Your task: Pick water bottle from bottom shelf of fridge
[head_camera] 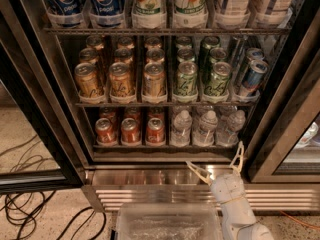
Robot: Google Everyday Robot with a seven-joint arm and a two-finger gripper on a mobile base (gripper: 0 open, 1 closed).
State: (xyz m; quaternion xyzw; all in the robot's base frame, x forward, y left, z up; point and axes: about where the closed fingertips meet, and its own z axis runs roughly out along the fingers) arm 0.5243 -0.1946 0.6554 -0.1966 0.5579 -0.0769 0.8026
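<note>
The fridge (45,109) stands open in front of me, with a steel base and vent grille. On its bottom shelf (165,145) several clear water bottles with white caps stand at the right; the front ones are at the middle (182,129), next to it (205,129) and at the far right (231,128). My gripper (216,165) is open, its two pale fingers spread wide, just below and in front of the shelf, under the right-hand bottles. It holds nothing.
Red soda cans (131,132) fill the shelf's left half. Gold and green cans sit on the rack above, large Pepsi and 7UP bottles on top. A clear plastic bin (167,224) lies on the floor below. Black cables (25,209) lie at the left. The door frame (282,129) is close on the right.
</note>
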